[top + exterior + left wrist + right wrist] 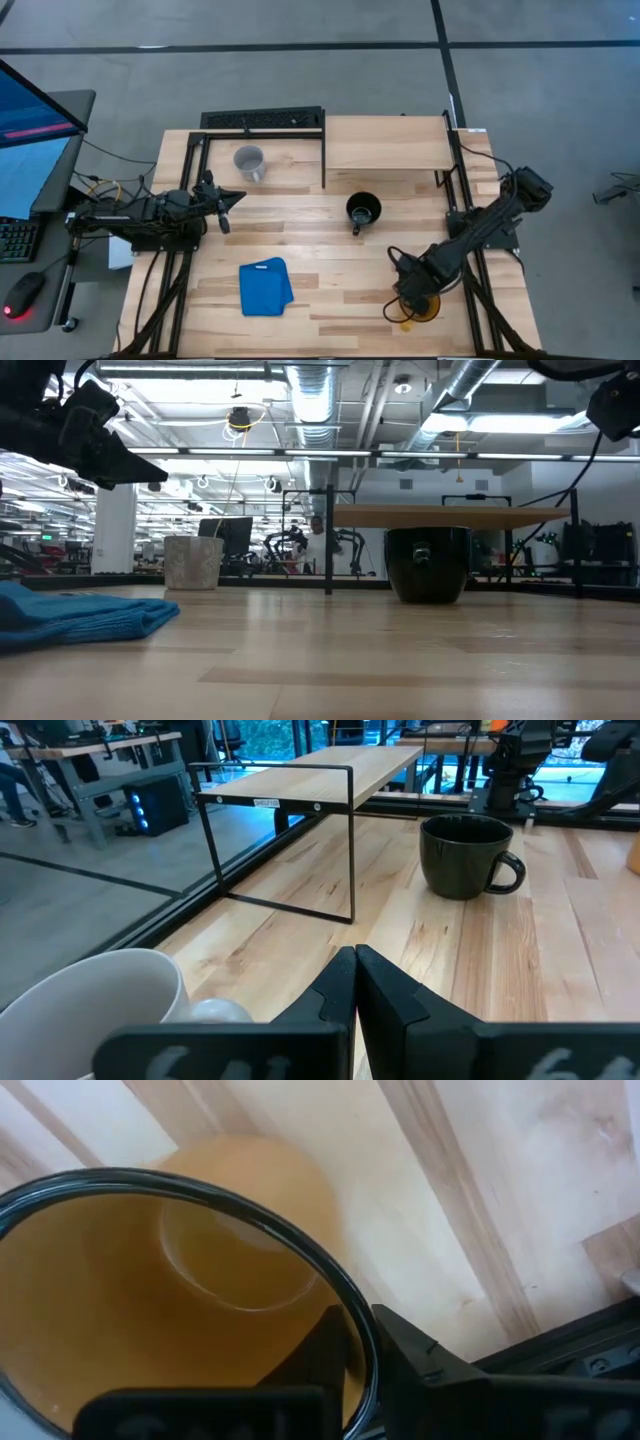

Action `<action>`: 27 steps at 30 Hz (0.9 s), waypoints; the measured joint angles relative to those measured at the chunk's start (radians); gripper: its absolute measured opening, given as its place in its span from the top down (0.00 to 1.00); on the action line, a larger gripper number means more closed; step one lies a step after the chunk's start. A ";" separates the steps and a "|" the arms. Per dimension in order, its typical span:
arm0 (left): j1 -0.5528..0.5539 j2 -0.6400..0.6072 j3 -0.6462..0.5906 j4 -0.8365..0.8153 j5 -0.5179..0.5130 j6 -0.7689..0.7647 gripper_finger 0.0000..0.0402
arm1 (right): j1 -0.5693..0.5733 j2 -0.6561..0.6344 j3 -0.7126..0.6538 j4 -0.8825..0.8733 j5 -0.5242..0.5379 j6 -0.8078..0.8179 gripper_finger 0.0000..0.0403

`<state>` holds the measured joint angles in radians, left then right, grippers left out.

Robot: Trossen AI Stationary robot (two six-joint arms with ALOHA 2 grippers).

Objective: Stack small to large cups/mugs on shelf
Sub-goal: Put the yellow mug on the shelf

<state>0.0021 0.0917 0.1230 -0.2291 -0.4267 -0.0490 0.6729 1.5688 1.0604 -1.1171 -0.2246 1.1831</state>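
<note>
The yellow mug stands mouth up at the table's near right, and my right gripper comes down on it, part open around its rim. The black mug stands mid-table on its base, handle toward the near edge. The grey-white mug stands at the far left, beside the shelf, a light-wood board on black legs along the far edge. My left gripper hovers shut at the left, touching nothing. My right gripper straddles the yellow mug's wall at the dark rim, one finger inside the mug and the other finger outside. The fingers come from above, pointing steeply down. The mug stays upright with its mouth up.
A folded blue cloth lies near the front edge, left of centre. A black frame holds up the shelf's left end. Bare wood lies between the black mug and the yellow mug. A monitor and a keyboard sit off the table's left side.
</note>
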 joint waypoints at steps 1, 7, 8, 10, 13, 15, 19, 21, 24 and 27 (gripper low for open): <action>0.000 0.000 0.000 0.000 0.000 0.000 1.00 | -0.005 -0.003 0.001 0.000 -0.005 -0.012 0.88; 0.000 0.000 0.000 0.000 0.000 0.000 1.00 | -0.046 -0.046 0.003 -0.013 -0.008 -0.040 0.90; 0.000 0.000 0.000 0.000 0.000 0.000 1.00 | -0.052 -0.056 0.003 -0.021 -0.001 -0.039 0.91; 0.000 0.000 0.000 0.000 0.000 0.000 1.00 | -0.066 -0.076 0.003 -0.045 0.007 -0.039 0.93; 0.000 0.000 0.000 0.000 0.000 0.000 1.00 | -0.088 -0.115 0.002 -0.086 0.012 -0.039 0.94; 0.000 0.000 0.000 0.000 0.000 0.000 1.00 | -0.104 -0.144 0.002 -0.100 0.025 -0.039 0.93; 0.000 0.000 0.000 0.000 0.000 0.000 1.00 | -0.145 -0.197 0.002 -0.123 0.047 -0.041 0.92; 0.000 0.000 0.000 0.000 0.000 0.000 1.00 | -0.169 -0.221 0.003 -0.130 0.047 -0.060 0.94; 0.000 0.000 0.000 -0.003 0.000 0.000 1.00 | -0.206 -0.250 0.003 -0.136 0.046 -0.092 0.94; 0.000 0.000 0.000 -0.009 0.000 0.000 1.00 | -0.248 -0.279 0.003 -0.134 0.043 -0.136 0.94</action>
<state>0.0021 0.0917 0.1230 -0.2377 -0.4267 -0.0494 0.4245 1.2899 1.0630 -1.2508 -0.1815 1.0474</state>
